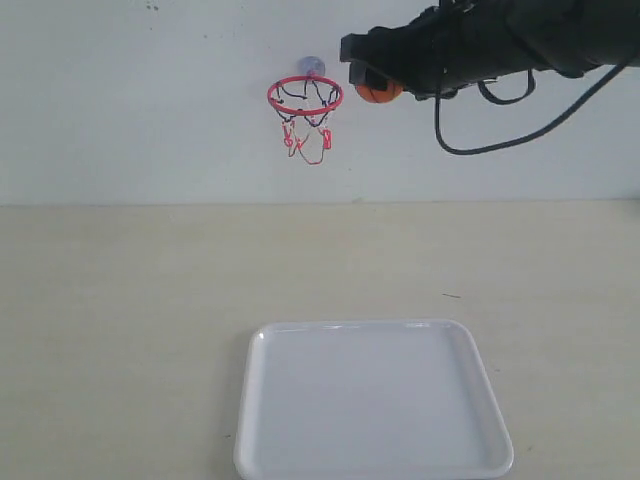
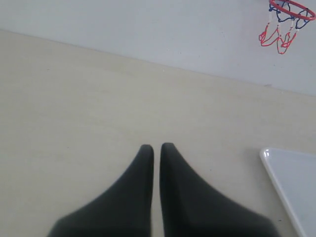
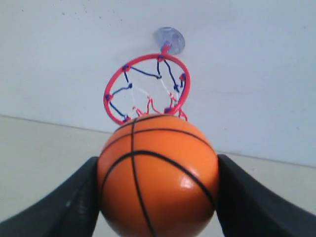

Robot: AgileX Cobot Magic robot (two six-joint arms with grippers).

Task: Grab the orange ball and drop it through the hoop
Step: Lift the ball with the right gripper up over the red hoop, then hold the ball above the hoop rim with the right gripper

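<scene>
The orange ball (image 1: 379, 93) (image 3: 158, 175), with thin black seams, is held high in the air by my right gripper (image 1: 372, 82) (image 3: 158, 170), which is shut on it. The hoop (image 1: 304, 97) (image 3: 147, 89) (image 2: 291, 9) has a red ring, a dark and red string net, and a translucent suction cup (image 3: 170, 39) stuck to the white wall. The ball hangs just right of the ring, at about ring height. My left gripper (image 2: 156, 148) is shut and empty, low over the beige table; it does not show in the exterior view.
A white rectangular tray (image 1: 290, 440) (image 2: 291, 182) lies on the beige table (image 1: 120, 300) below and in front of the hoop. A black cable (image 1: 470, 150) loops under the right arm. The white wall (image 1: 150, 100) stands behind the table.
</scene>
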